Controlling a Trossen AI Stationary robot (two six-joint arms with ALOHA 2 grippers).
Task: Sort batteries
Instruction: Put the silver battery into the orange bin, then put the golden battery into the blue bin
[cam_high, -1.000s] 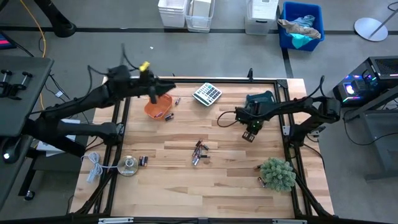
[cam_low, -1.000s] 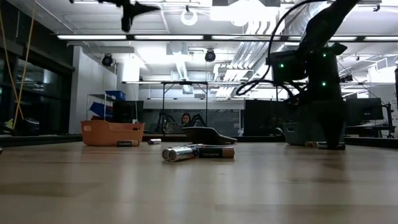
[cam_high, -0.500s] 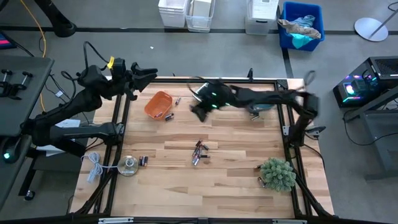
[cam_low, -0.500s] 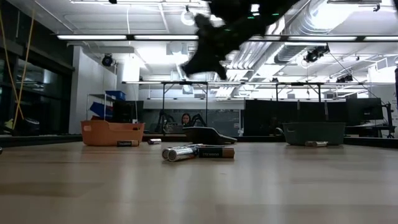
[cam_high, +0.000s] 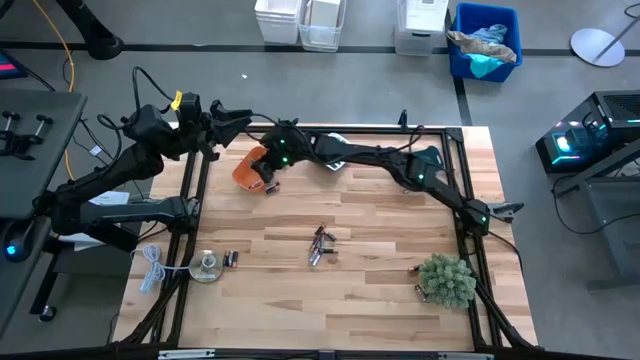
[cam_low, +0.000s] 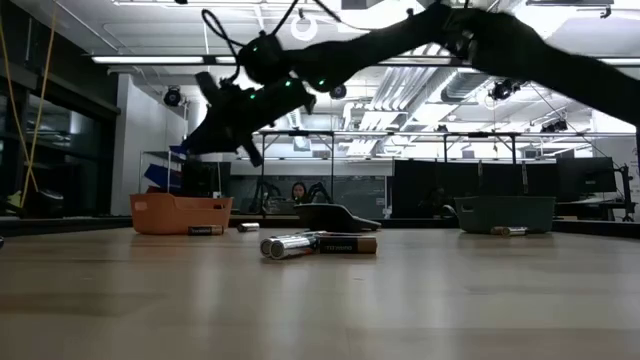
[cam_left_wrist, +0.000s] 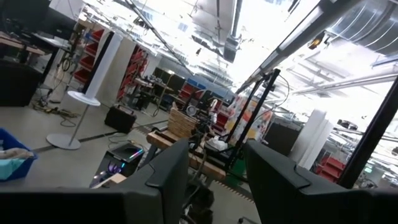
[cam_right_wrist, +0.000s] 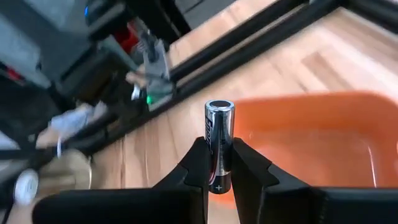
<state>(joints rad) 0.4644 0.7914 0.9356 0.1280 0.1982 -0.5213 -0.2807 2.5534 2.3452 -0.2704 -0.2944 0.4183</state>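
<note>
The batteries lie scattered on the wooden table: a cluster in the middle, which also shows in the low view, a few by the orange bowl, some by the disc and some by the plant. My right gripper reaches across the table to the orange bowl and is shut on one dark and silvery battery. My left gripper is open, raised beyond the table's far-left corner, and in its own view it faces the room. My right gripper pinches the battery's lower half between its two fingers. The silvery end sticks out beyond the fingertips. The fingers slant down toward the table's left. The battery is lifted clear, over the orange bowl.
The dark teal bowl and the grey calculator sit at the far side, partly under my right arm. A round clear disc with a white cord lies near left, and a green plant stands near right. Black frame rails edge the table.
My right arm has swung from beside the teal bowl across the far half of the table toward the left, ending over the orange bowl. My left gripper has drawn back from above the orange bowl toward the far-left corner and has kept still since.
</note>
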